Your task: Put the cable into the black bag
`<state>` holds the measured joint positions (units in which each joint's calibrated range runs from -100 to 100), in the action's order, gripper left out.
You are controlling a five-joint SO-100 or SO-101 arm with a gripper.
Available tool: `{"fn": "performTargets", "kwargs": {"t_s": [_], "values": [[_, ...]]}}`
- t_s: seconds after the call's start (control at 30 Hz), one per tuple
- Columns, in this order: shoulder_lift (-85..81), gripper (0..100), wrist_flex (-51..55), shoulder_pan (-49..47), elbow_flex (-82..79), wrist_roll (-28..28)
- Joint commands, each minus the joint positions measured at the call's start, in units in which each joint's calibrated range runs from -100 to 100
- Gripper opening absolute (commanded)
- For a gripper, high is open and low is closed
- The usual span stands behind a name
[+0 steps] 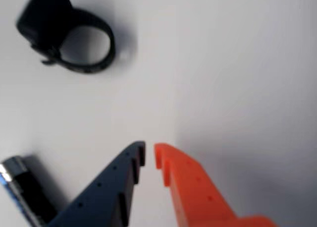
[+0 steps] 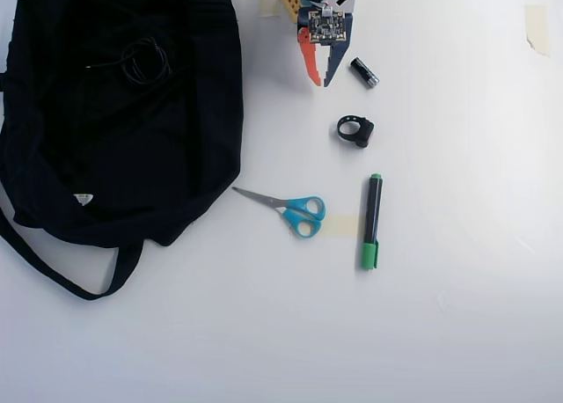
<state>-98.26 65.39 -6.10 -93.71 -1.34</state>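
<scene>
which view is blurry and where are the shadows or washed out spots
Wrist view: soft focus throughout, the black ring and gripper fuzzy, grey shadow lower right. Overhead view: sharp, but the white table is overexposed and the black bag nearly swallows the cable.

Probably a hobby desk (plain white tabletop (image 2: 457,333)), scissors (image 2: 286,208), marker (image 2: 372,220)

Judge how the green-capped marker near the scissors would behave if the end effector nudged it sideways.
The marker looks like a stiff round barrel lying flat on the smooth white table, so it would probably roll rather than slide. The clip visible on its green cap might stop it after a partial turn. It seems light, so a slight nudge should move it.
</scene>
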Motion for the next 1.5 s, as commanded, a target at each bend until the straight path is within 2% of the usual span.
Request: {"fn": "performTargets", "kwargs": {"t_s": [0.0,0.23,0.43,1.47], "values": [[-1.41,2,-0.19,-0.41,-2.34,0.19],[-1.41,2,-0.02,-0.48,-5.57,0.19],[-1.41,2,4.37,-0.48,-5.57,0.08],[-1.33,2,4.46,-0.48,-5.57,0.08]]}}
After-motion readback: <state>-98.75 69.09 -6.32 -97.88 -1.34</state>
